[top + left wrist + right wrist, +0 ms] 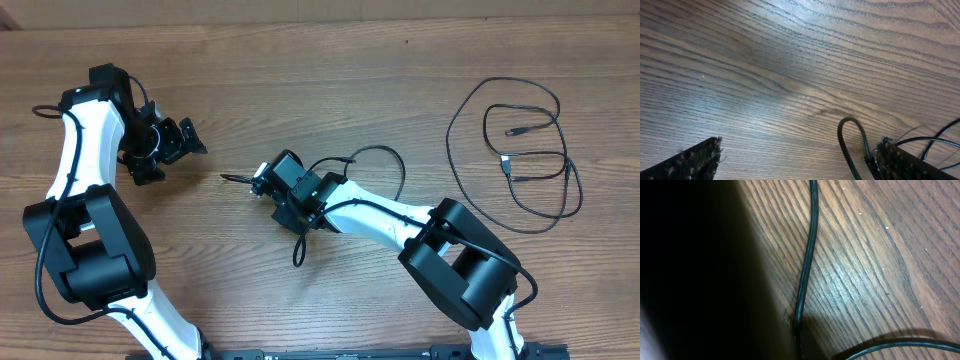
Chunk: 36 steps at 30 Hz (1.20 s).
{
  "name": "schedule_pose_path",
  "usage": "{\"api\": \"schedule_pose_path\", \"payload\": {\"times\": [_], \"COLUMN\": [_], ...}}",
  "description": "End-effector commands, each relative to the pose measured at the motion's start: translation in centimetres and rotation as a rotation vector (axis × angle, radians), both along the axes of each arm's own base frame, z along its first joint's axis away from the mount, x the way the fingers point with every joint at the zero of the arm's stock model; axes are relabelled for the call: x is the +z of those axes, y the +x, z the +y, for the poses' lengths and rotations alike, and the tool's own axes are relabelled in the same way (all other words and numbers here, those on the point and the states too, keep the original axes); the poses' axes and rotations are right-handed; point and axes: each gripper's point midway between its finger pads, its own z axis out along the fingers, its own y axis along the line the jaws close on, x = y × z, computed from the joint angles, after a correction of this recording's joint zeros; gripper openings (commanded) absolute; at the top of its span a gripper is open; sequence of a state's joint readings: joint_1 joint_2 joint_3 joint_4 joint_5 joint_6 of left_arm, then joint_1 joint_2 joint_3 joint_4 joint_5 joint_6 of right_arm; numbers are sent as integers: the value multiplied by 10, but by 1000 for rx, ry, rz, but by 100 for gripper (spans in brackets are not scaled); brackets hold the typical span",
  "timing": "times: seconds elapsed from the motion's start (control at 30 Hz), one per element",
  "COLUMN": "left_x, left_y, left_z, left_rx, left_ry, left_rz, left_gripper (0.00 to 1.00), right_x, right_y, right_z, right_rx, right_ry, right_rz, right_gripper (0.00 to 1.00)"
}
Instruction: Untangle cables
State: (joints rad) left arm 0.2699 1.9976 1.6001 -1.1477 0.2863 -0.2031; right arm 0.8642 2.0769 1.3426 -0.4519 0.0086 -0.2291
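Right pincer pinches cable between its jaws.

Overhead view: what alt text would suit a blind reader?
Two white-and-black robot arms reach over a wooden table. The right tool is shut on a black cable mid-table; the left tool is open. Another looped cable lies far right.

brown wood-grain table with a soft sheen.

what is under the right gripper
A thin black cable runs across the wooden table and in under the right gripper, which is shut on it. The stretch beneath the gripper is covered from view.
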Motion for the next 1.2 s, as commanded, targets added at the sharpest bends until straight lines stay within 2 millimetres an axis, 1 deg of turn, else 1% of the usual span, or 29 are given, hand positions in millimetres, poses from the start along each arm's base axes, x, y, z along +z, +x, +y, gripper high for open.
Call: {"api": "schedule_pose_path", "payload": {"times": [0.0, 0.07, 0.13, 0.23, 0.3, 0.37, 0.43, 0.53, 0.63, 0.73, 0.8, 0.83, 0.9, 1.0, 1.17], "left_x": [5, 5, 5, 5, 5, 5, 5, 5, 5, 5, 5, 5, 5, 5, 5], "left_y": [5, 5, 5, 5, 5, 5, 5, 5, 5, 5, 5, 5, 5, 5, 5], "left_z": [2, 2, 2, 2, 2, 2, 2, 2, 2, 2, 2, 2, 2, 2, 2], "left_rx": [-1, -1, -1, -1, -1, -1, -1, -1, -1, -1, -1, -1, 0, 0, 0], "left_ry": [15, 15, 15, 15, 15, 15, 15, 15, 15, 15, 15, 15, 15, 15, 15], "left_rz": [-18, -18, -18, -18, -18, -18, -18, -17, -18, -18, -18, -18, -18, -18, -18], "left_gripper": [100, 100, 100, 100, 99, 100, 100, 99, 100, 99, 99, 99, 100, 100, 99], "right_x": [-5, 2, 16, 52, 82, 110, 137, 173, 214, 254, 271, 277, 279, 272, 259], "right_y": [1, 2, 6, 13, 17, 17, 22, 38, 51, 66, 79, 86, 99, 113, 125], "right_z": [-5, -4, -3, 4, 8, 7, 0, -15, -33, -58, -79, -92, -116, -156, -238], "right_rx": [0, -1, -5, -10, -11, -13, -35, -96, -157, -231, -291, -329, -388, -477, -714], "right_ry": [-30, -27, -20, 17, 39, 49, 37, 11, 7, 0, -23, -40, -69, -115, -167], "right_rz": [-5, -8, -17, -42, -63, -77, -119, -214, -289, -355, -394, -413, -425, -392, -300], "right_gripper": [4, 4, 4, 4, 4, 4, 4, 4, 4, 4, 4, 4, 4, 4, 4]}}
